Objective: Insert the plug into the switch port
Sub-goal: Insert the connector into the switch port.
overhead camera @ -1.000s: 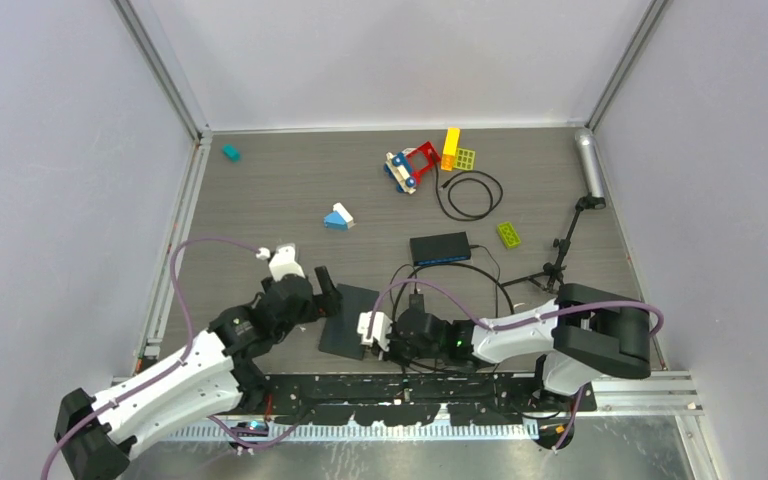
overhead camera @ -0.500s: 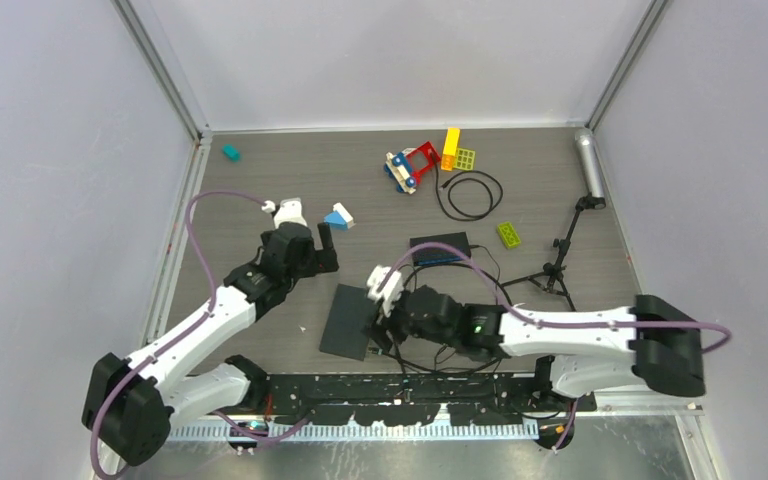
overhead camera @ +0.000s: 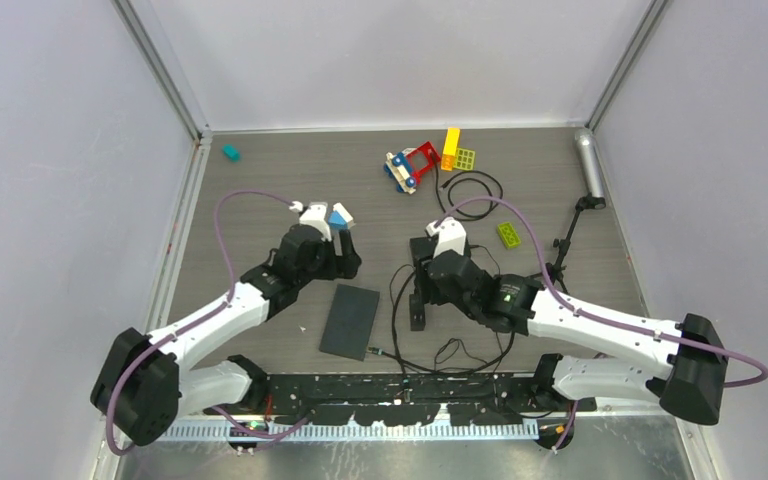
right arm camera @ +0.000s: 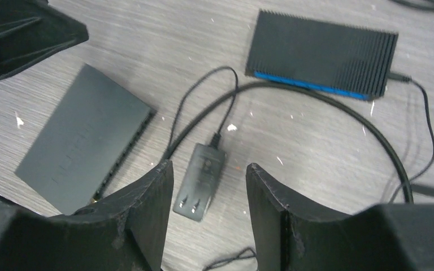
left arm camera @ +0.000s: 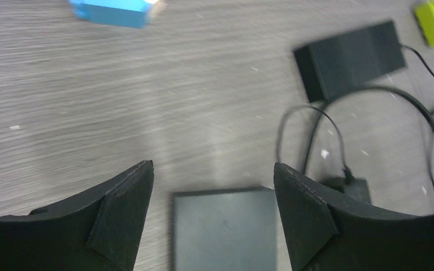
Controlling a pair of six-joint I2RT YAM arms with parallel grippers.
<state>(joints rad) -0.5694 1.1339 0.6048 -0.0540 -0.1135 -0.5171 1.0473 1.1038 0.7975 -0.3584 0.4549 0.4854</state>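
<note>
**Both arms reach out over the table, jaws spread and empty**

The left arm stretches forward and to the right from its base. The left gripper (left arm camera: 212,166) hangs with its fingers wide apart, holding nothing, above the far edge of the flat black switch (left arm camera: 223,228). A blue-and-white block (overhead camera: 338,216) sits just beyond its wrist.

The right arm runs low and leftward from its base toward the middle of the table. The right gripper (right arm camera: 209,166) also stands open and empty, straddling from above the black adapter (right arm camera: 199,179), which lies flat on the table with its two prongs toward the camera. The adapter's thin cable (right arm camera: 203,90) loops away from it, near the switch's right edge and not visibly joined to it. A ribbed black box (right arm camera: 322,53) lies farther out.

Bare tabletop (overhead camera: 250,200) opens to the left and ahead of the left arm. To the right, cable loops and a small black stand (overhead camera: 560,255) crowd the floor, and toy bricks (overhead camera: 425,160) line the far edge.
</note>
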